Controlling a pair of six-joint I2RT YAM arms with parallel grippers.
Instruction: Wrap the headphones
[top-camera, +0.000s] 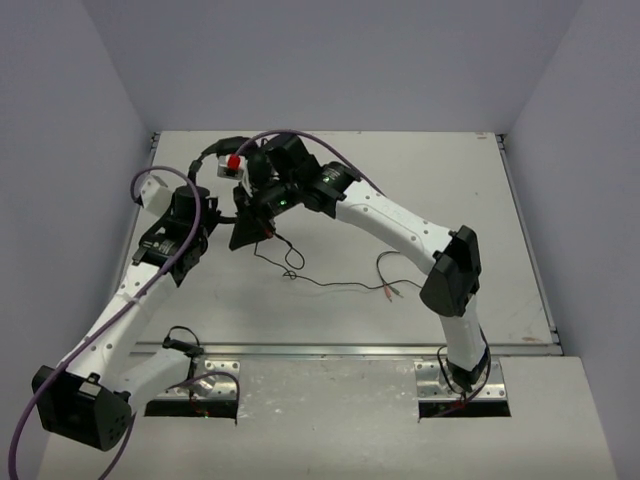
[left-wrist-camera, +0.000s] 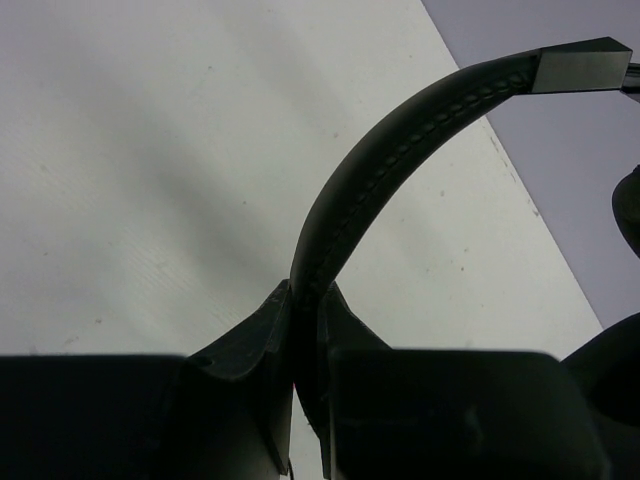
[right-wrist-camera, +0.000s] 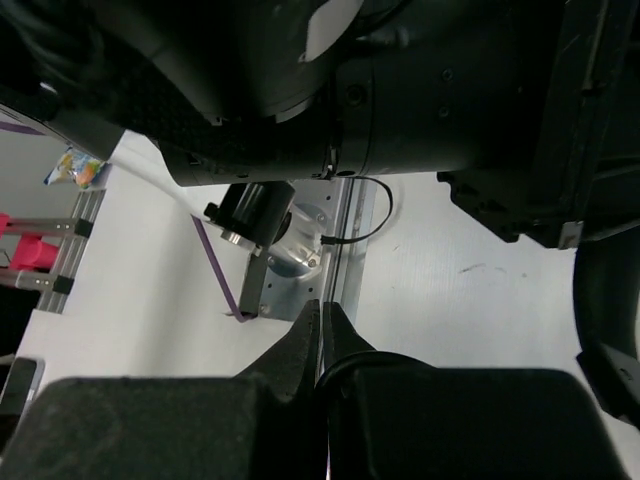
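Top external view: the headphones (top-camera: 258, 168) are held over the far left of the table (top-camera: 450, 200), headband (left-wrist-camera: 400, 140) clamped in my left gripper (left-wrist-camera: 305, 300). Their cable (top-camera: 330, 283) trails toward 4 o'clock, its slack lying 9-to-3 and ending in plugs (top-camera: 392, 291). My right gripper (right-wrist-camera: 322, 320), jaws pressed together at 6 o'clock of the cups, is nearer that slack; whether it pinches the cable I cannot tell.

The top view looks down from behind the arm bases (top-camera: 455, 375) over the whole tabletop (top-camera: 450, 180), which all views share. Each wrist view sits close behind its tool: left tool (left-wrist-camera: 305, 300) facing a wall (left-wrist-camera: 570, 160), right tool (right-wrist-camera: 321, 315) facing the near edge.
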